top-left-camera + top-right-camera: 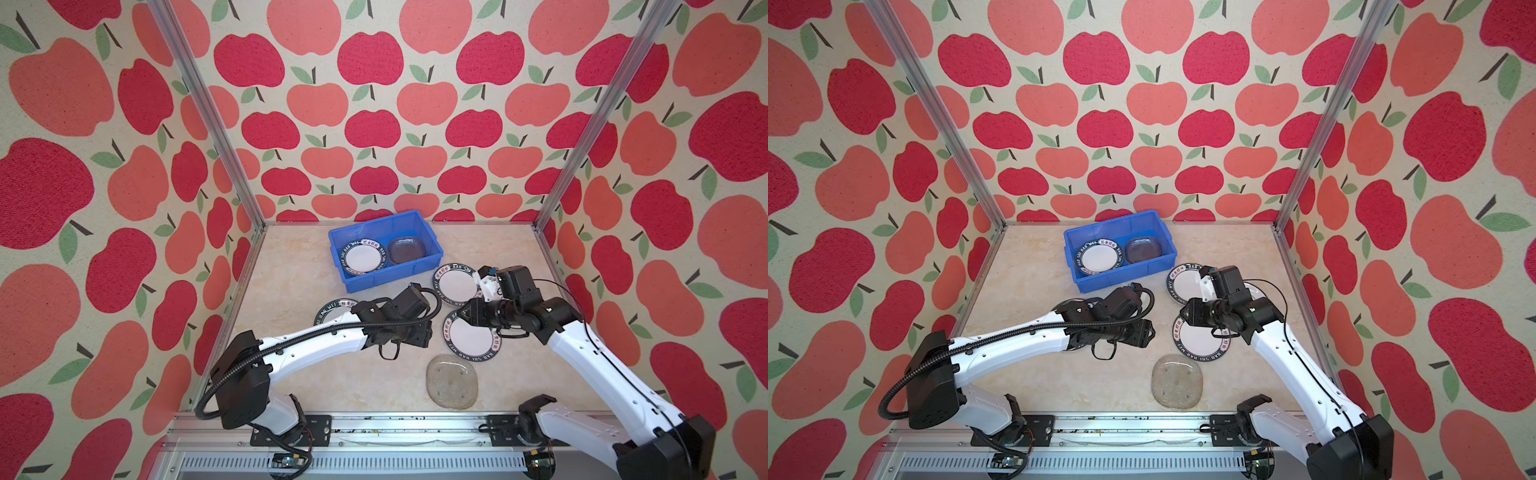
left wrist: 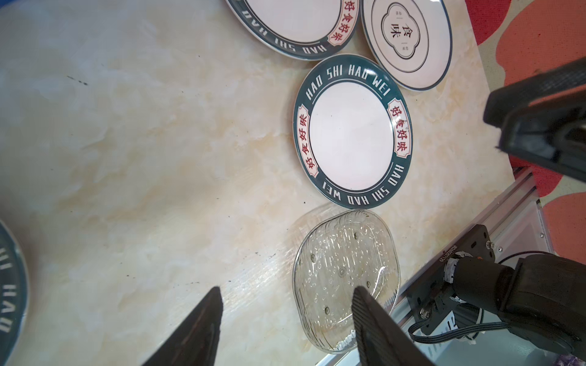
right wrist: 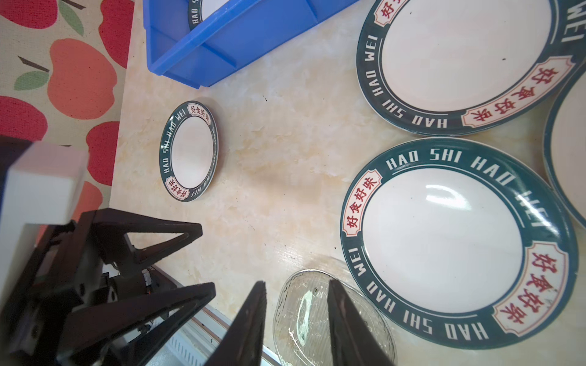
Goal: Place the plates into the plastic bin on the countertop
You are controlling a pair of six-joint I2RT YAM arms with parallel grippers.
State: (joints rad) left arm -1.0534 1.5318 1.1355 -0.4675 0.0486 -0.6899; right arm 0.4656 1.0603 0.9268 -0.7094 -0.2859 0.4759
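The blue plastic bin (image 1: 432, 243) stands at the back of the countertop (image 1: 291, 286) and holds a green-rimmed plate (image 1: 363, 258) and a glass plate (image 1: 407, 249). Three more green-rimmed plates lie outside it: one at the left (image 1: 332, 312) half under my left arm, one near the bin (image 1: 453, 284), and one further forward (image 1: 469, 343). An emblem plate (image 2: 406, 41) lies beside them. A clear glass plate (image 1: 452, 386) sits near the front edge. My left gripper (image 2: 287, 290) is open and empty above the counter. My right gripper (image 3: 297, 283) is open and empty over the forward plate (image 3: 444, 244).
Apple-patterned walls with aluminium posts (image 1: 582, 137) close in three sides. An aluminium rail (image 1: 374, 428) with both arm bases runs along the front. The two grippers face each other closely mid-counter; the left gripper's fingers (image 3: 190, 233) show in the right wrist view.
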